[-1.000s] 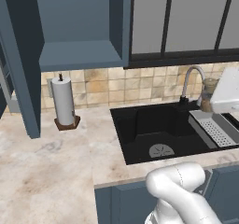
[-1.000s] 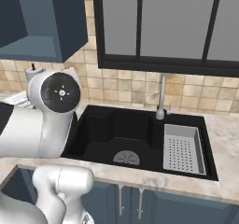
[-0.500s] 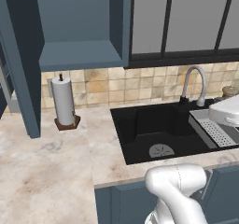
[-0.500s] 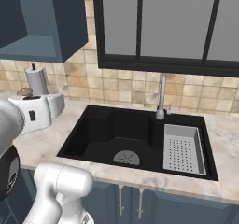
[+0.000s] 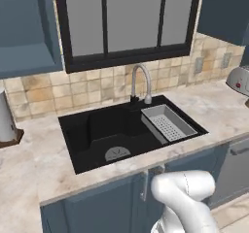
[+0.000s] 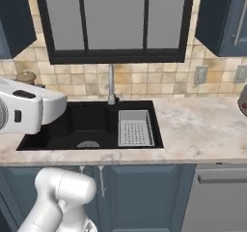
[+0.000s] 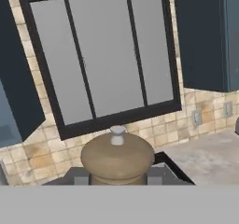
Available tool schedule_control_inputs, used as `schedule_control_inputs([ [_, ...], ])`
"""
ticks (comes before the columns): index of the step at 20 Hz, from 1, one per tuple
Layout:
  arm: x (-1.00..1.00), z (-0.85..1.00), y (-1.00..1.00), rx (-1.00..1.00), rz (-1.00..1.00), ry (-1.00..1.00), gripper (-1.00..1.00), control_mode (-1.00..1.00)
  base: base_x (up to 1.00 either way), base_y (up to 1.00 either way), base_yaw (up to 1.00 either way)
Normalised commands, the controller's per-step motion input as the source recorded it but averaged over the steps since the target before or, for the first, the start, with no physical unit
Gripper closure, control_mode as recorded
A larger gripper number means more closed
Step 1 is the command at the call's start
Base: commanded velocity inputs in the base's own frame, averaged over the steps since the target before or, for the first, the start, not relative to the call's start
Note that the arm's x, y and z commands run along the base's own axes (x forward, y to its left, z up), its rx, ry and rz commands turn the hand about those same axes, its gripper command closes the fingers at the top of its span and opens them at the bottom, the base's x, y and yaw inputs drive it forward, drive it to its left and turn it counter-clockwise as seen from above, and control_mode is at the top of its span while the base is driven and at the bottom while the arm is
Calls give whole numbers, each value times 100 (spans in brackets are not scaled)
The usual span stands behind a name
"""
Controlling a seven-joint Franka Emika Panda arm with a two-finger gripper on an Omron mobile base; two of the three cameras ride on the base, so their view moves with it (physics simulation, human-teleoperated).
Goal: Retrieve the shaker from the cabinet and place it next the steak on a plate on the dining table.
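Observation:
In the hand view my gripper (image 7: 117,176) is shut on the shaker (image 7: 117,155), a tan wooden mill whose round top and small knob rise between the grey fingertips (image 7: 80,176). A tan round top, apparently the same shaker (image 6: 25,76), peeks over my white arm at the left of the right base view. The blue-grey wall cabinet (image 5: 24,33) with its shelf is at the upper left of the left base view, well away from the hand. The steak, plate and dining table are out of view.
Ahead lies a black sink (image 5: 112,130) with a curved faucet (image 5: 138,81) and a grey drainer rack (image 5: 168,123), under a dark-framed window (image 5: 126,18). A white paper-towel roll (image 5: 6,118) stands far left. The marble counter (image 5: 219,110) carries a silver appliance (image 5: 239,79).
The whole scene has slid left in both base views, so the camera has moved right. The cabinet and towel roll now sit at the left edge, and the arm has swung.

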Motion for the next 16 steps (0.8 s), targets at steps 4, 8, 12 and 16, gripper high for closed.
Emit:
schedule_control_inputs([
  [4,0,0,0,0,0,0,100,100,-11,-56,-76],
  [8,0,0,0,0,0,0,100,100,0,-6,-97],
  [12,0,0,0,0,0,0,100,100,0,0,-100],
  [16,0,0,0,0,0,0,100,100,0,0,-100],
])
